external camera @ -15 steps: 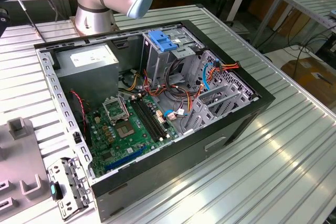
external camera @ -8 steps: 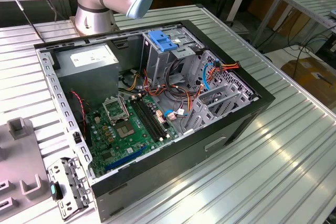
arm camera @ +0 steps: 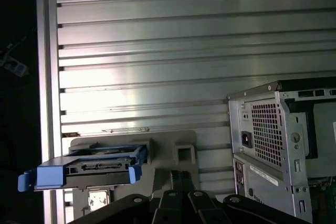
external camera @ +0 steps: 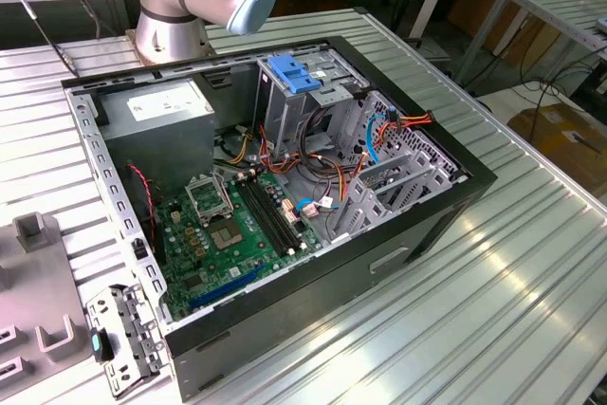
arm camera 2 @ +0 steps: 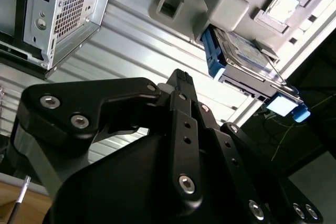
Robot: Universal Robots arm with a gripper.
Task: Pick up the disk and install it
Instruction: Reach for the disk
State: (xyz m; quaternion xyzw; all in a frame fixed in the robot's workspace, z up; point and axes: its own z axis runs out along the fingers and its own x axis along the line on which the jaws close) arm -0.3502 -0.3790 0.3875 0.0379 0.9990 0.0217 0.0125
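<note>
The disk [arm camera: 89,169] stands upright in a grey holder [arm camera: 176,148] on the ribbed metal table, with blue rails along its sides and its connector edge facing the camera. In the second wrist view the disk [arm camera 2: 239,51] shows its labelled face and one blue rail. My gripper [arm camera: 180,176] hangs above the table beside the holder, well apart from the disk. Its black fingers [arm camera 2: 181,80] stand together with nothing between them, so it looks shut and empty.
An open computer case [external camera: 285,187] stands mid-table, holding a green motherboard [external camera: 237,225], a grey power supply [external camera: 161,106] and a drive cage with a blue handle piece [external camera: 294,73]. Its rear panel [arm camera: 278,145] is near the gripper. The arm's base [external camera: 175,7] stands behind the case.
</note>
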